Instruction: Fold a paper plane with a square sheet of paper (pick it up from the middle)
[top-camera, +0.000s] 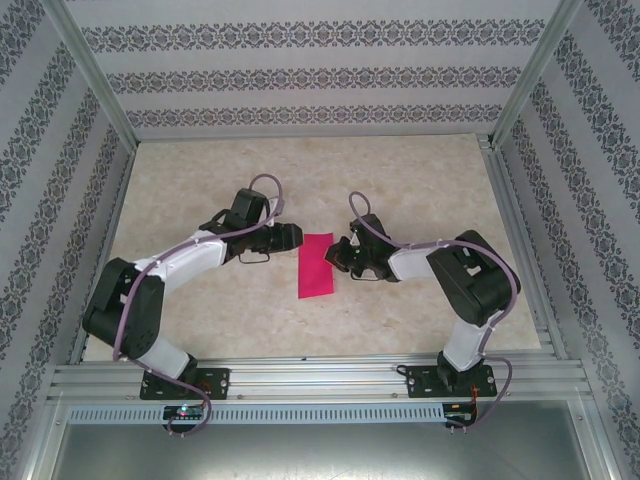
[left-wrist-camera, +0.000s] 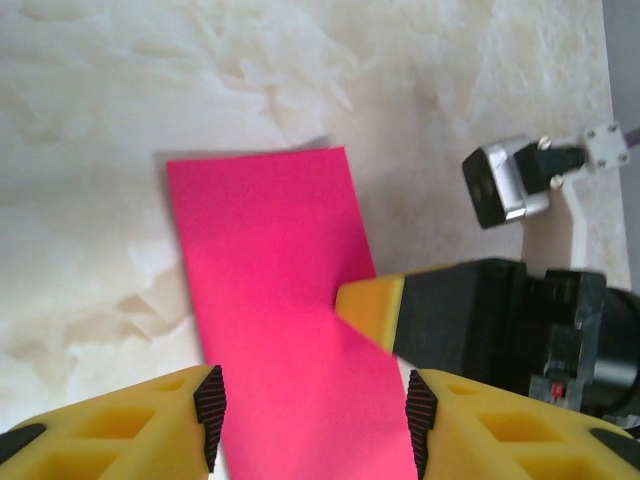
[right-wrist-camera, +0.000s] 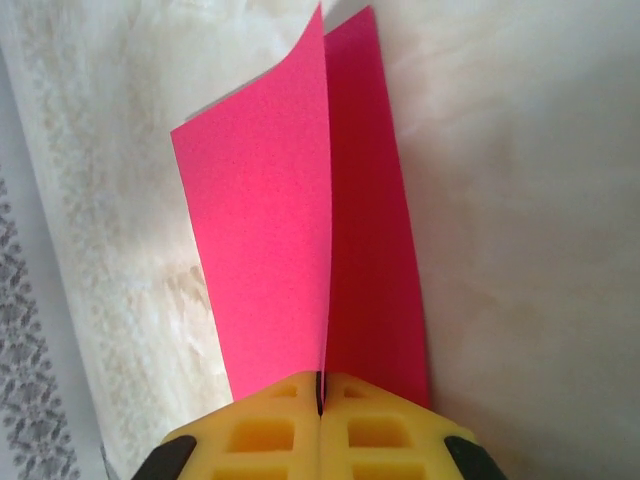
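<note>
From my overhead view, both arms reach in from their bases at the near rail and meet mid-table over the square sheet of paper (top-camera: 317, 265). It is magenta-pink and folded over on itself, so it reads as a narrow upright rectangle on the marbled table (top-camera: 420, 180).

The left gripper (top-camera: 293, 237) sits just beside the sheet's far-left corner and the right gripper (top-camera: 338, 252) is at its right edge.

On the left wrist camera, the left gripper (left-wrist-camera: 312, 405) stands apart, one ribbed pad to each side of the paper (left-wrist-camera: 270, 240) and nothing pinched between them. One yellow finger (left-wrist-camera: 370, 310) of the right gripper overlaps the sheet's edge.

On the right wrist camera, the right gripper (right-wrist-camera: 321, 395) has its fingers pressed fully together with the paper (right-wrist-camera: 260, 230) clamped in the seam. The upper flap curls up from the lower layer, which lies flat.
</note>
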